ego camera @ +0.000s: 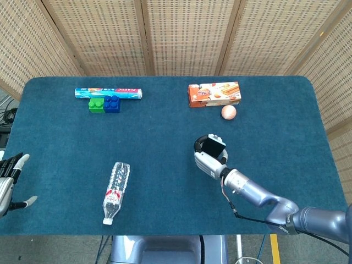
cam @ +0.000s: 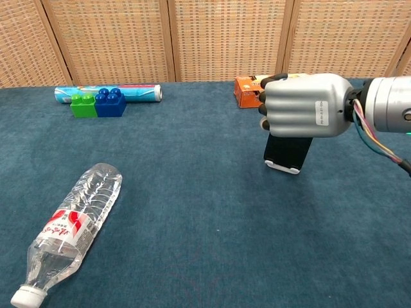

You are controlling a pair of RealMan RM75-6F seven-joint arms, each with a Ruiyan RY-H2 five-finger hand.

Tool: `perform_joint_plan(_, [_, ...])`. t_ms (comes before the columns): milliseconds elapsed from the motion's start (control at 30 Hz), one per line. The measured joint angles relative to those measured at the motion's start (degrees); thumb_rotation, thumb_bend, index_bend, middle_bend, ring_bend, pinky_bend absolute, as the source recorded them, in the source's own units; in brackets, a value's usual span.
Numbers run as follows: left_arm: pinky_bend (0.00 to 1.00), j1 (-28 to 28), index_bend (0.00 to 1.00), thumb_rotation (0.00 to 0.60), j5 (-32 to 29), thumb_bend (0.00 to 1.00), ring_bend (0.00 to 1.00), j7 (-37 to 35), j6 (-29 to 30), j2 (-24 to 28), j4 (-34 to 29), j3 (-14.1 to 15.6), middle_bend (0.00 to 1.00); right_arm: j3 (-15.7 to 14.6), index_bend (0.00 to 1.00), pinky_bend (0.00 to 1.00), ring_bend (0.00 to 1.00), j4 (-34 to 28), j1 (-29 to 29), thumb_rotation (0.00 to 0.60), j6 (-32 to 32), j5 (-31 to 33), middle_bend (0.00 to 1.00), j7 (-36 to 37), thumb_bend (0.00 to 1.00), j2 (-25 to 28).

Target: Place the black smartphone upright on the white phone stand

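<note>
Chest view: your right hand (cam: 307, 106) clamps the black smartphone (cam: 287, 153) above the white phone stand (cam: 284, 167); release crooked and it could topple.

right hand (cam: 307, 106): silver shell, dark fingertips, small white label
wrist: coloured wires exposed
left hand (ego camera: 10, 179): black, white fingertips

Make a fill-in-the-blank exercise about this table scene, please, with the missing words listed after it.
1. The right hand holds the black ____ above the white stand.
2. The clear bottle lies on its ____.
3. The green block touches a ____ block.
4. The orange box sits beside a small ____.

Missing words: smartphone; side; blue; ball
</note>
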Motion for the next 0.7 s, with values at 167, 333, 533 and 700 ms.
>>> perform_joint_plan(167, [0.00, -0.06, 0.00, 0.600, -0.03, 0.01, 0.00, -0.16, -0.06, 0.11, -0.07, -0.01, 0.00, -0.31, 0.46, 0.43, 0.38, 0.86, 0.12, 0.600, 0.83, -1.02, 0.33, 0.97, 0.64, -0.55])
perform_joint_plan(333, [0.00, -0.07, 0.00, 0.600, 0.00, 0.01, 0.00, -0.34, -0.08, 0.15, 0.04, 0.02, 0.00, -0.31, 0.30, 0.30, 0.19, 1.49, 0.00, 0.600, 1.88, -1.25, 0.16, 1.33, 0.62, -1.02])
perform_joint_plan(533, [0.00, -0.09, 0.00, 0.600, 0.02, 0.01, 0.00, -0.41, -0.12, 0.19, 0.02, 0.09, 0.00, -0.17, 0.24, 0.21, 0.06, 2.07, -0.32, 0.600, 2.48, -0.11, 0.06, 1.36, 0.62, -1.16])
perform_joint_plan(700, [0.00, -0.16, 0.00, 0.600, 0.04, 0.01, 0.00, -0.21, -0.23, 0.19, -0.16, 0.13, 0.00, -0.54, 0.24, 0.20, 0.04, 2.86, -0.80, 0.600, 2.80, 0.60, 0.05, 1.55, 0.62, -1.18])
